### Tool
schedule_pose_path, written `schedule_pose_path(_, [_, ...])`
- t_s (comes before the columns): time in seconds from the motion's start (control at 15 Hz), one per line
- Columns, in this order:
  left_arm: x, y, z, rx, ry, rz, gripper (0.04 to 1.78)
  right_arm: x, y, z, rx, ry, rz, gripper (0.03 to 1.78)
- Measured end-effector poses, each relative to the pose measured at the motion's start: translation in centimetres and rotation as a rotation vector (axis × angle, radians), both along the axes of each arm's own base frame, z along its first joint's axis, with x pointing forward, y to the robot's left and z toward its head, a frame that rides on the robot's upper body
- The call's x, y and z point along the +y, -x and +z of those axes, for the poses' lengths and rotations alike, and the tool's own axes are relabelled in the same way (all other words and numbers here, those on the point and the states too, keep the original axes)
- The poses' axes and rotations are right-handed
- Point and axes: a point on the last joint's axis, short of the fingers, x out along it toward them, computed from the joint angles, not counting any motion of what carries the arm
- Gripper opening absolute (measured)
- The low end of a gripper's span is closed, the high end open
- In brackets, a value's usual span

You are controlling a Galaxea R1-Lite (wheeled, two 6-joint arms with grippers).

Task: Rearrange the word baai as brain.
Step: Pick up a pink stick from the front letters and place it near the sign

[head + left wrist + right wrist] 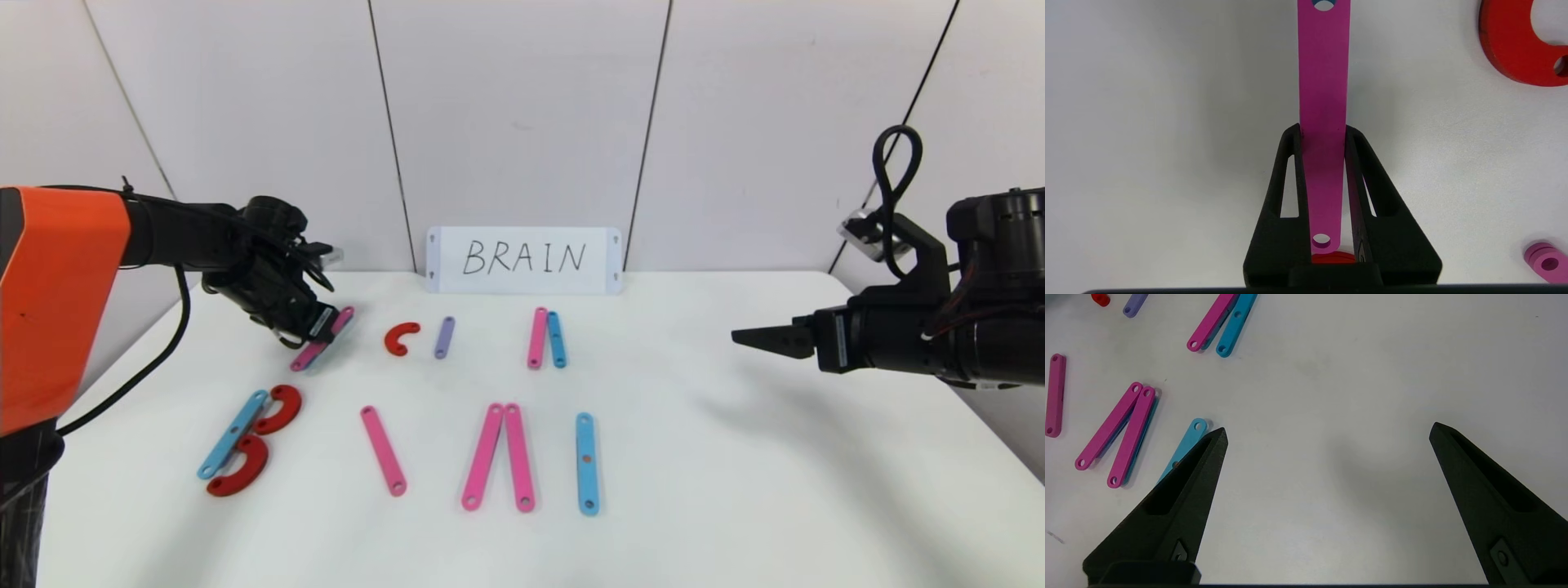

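Nearest the robot, a row of flat plastic letters is lying across the white table. At the left a B is showing as a blue bar with two red curves touching its right side. Right of it a single pink bar is slanting alone, then a pink pair is meeting at the far end and spreading apart toward the near edge, and a blue upright bar is closing the row on the right.

Farther back, spare pieces are sitting in a second row: a red curve just beside a purple bar, and a pink and blue pair lying side by side. A white card reading BRAIN is leaning against the wall behind them.

At the far left of that second row the left gripper is clamping a magenta bar between its fingers, which are pressing on both long edges; the bar is pointing away from the wrist, over the table.

On the right, the right gripper is hovering above bare table, well apart from every piece, with its jaws spread wide and holding nothing.
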Motion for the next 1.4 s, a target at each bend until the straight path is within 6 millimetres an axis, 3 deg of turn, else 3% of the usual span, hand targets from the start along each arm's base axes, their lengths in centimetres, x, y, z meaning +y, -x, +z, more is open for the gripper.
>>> schedule_pose_path(0.6, [0.0, -0.9, -0.4, -0.01, -0.004, 0.009, 0.3, 0.0, 0.0, -0.1, 0.003, 0.001, -0.001, 1.73])
schedule_pose_path(0.8, [-0.1, -1.0, -0.5, -0.013, -0.003, 0.011, 0.4, 0.0, 0.0, -0.2, 0.005, 0.001, 0.001, 1.73])
schedule_pose_path(0.93, [-0.1, -1.2, -0.6, -0.012, -0.005, 0.012, 0.59, 0.0, 0.0, -0.2, 0.006, 0.002, 0.001, 1.73])
schedule_pose_path(1.2, [-0.1, -1.3, -0.7, -0.012, -0.003, 0.014, 1.26, 0.0, 0.1, -0.2, 0.006, 0.003, 0.0, 1.73])
schedule_pose_path(1.4, [-0.1, -1.3, -0.6, -0.016, 0.004, 0.026, 1.6, 0.0, 0.1, -0.2, 0.006, 0.003, 0.0, 1.73])
